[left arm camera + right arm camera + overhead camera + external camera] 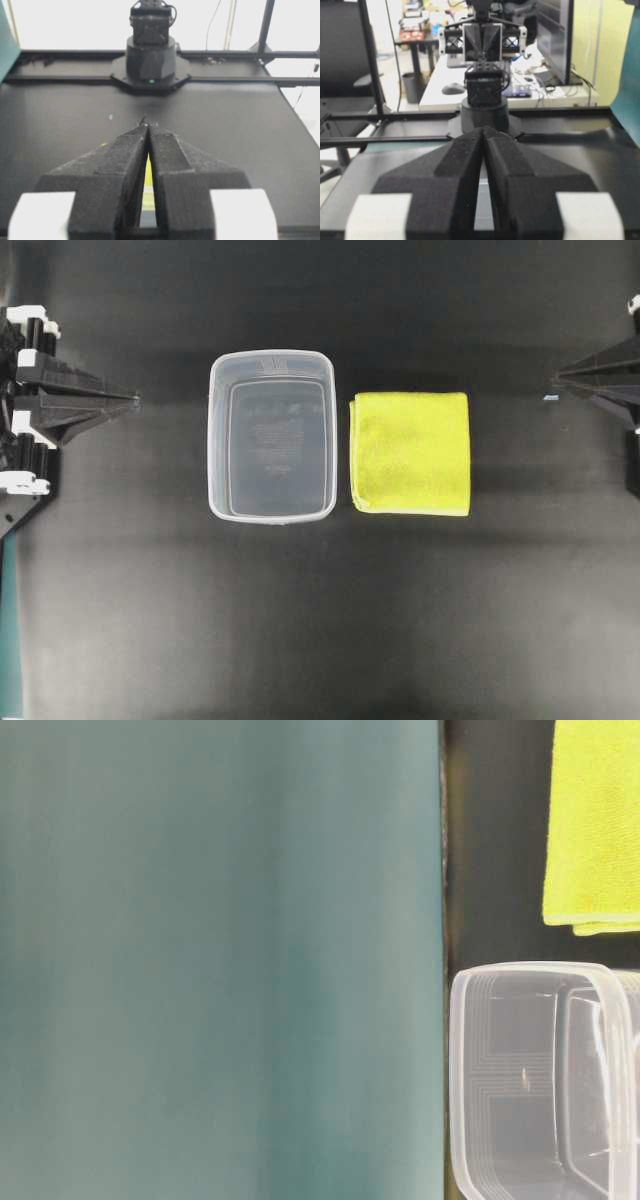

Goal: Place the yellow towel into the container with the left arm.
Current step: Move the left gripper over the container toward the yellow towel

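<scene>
The towel [411,452] is lying flat and folded on the black table [320,620], just to the right of the tub [271,436] in the overhead view, a narrow strip of table showing between them. The tub is sitting upright near the middle, nothing inside it. The left gripper [130,398] is hanging at the left edge, well apart from the tub, its fingers [122,165] pressing together at the tips and gripping nothing. The right gripper [558,373] is waiting at the right edge, well apart from the towel, its fingers [462,165] likewise clenched on nothing. In the table-level view a teal panel [220,960] is filling the left side, with towel and tub showing at the right
</scene>
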